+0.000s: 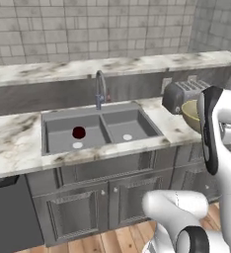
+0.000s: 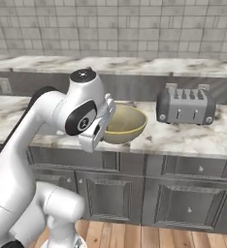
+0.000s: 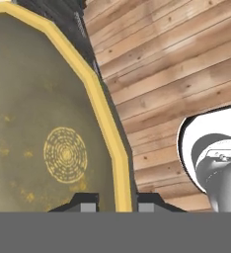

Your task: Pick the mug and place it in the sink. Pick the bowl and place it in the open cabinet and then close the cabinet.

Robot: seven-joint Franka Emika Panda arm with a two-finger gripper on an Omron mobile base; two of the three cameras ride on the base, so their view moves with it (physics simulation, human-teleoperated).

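Maroon mug (image 1: pixel 78 132): lies in the left basin of the sink (image 1: pixel 102 116), beside its drain; that step reads as done. Yellowish bowl (image 2: pixel 125 124): right of the sink, just left of the toaster (image 2: pixel 186 107), lifted off the counter, rim pinched between the gripper's (image 3: pixel 117 199) fingers. Outstanding: bowl into the cabinet, door shut.

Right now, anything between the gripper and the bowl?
No. In the hand view the gripper straddles the rim of the bowl, one fingertip on each side. The right base view shows the bowl at the hand, by the counter's front edge, left of the toaster. The mug sits in the sink.
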